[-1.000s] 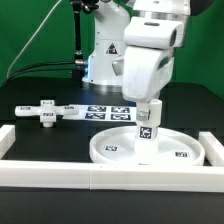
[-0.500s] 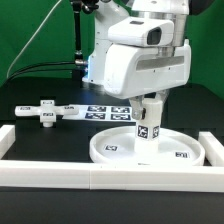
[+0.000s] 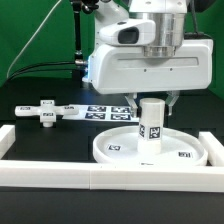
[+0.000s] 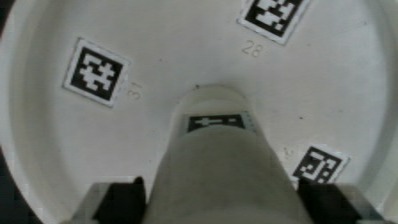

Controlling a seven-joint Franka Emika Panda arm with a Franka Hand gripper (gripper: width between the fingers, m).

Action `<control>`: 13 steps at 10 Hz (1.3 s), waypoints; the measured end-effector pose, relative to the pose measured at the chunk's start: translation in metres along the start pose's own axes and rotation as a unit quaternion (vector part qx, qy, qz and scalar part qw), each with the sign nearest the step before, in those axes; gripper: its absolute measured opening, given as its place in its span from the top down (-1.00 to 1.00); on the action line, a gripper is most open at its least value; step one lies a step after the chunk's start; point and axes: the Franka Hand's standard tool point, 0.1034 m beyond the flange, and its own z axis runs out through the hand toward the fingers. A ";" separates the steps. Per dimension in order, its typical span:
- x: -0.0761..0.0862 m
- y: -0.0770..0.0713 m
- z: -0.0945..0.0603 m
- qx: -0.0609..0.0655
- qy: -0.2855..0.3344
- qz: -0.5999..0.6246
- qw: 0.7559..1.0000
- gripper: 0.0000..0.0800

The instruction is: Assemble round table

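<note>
The large white rimmed disc [image 3: 112, 152] lies flat on the black table. The short cylinder leg [image 3: 151, 126] stands upright at its middle. My gripper [image 3: 153, 102] reaches down from above and is shut on the leg's upper end, one finger on each side. In the wrist view the leg [image 4: 221, 150] runs down to the disc [image 4: 160, 60], and the dark fingertips [image 4: 128, 200] press against its sides around the gripper [image 4: 222, 202]. The cross-shaped piece [image 3: 42, 110] lies on the table at the exterior view's left, away from the gripper.
The marker board [image 3: 104, 111] lies behind the disc. Long white border rails run along the front [image 3: 90, 176] and at the exterior view's left [image 3: 5, 140] and right [image 3: 214, 148]. The robot base [image 3: 100, 60] stands behind.
My hand has turned about a sixth of a turn around the upright leg, from side-on to broadside. The leg shows a different tag face and stays on the disc.
</note>
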 end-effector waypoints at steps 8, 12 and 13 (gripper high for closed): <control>0.001 -0.001 0.001 0.026 0.002 0.323 0.946 -0.02; 0.005 0.000 -0.001 0.052 -0.002 0.512 0.857 -0.02; 0.005 0.000 -0.001 0.052 -0.004 0.539 0.841 -0.02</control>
